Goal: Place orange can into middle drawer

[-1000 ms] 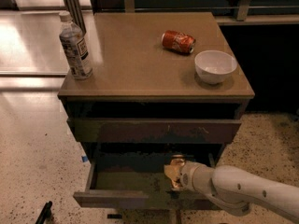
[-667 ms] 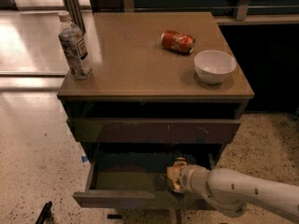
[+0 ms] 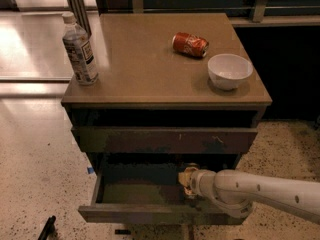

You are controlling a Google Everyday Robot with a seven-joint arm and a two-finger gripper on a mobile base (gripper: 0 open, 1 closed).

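While my gripper [image 3: 189, 183] sits inside the open middle drawer [image 3: 135, 193], fingers pinching the orange can [image 3: 186, 177] just above its floor. Risk, I judge: released tilted, it rolls; lifting out, my arm clips the upper drawer [image 3: 165, 140].

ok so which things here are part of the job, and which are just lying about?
Job:
orange can, at the gripper
middle drawer, pulled open, with the gripper inside it

Lying about:
red can, on its side
white bowl
water bottle, upright
All three sit on the cabinet top.
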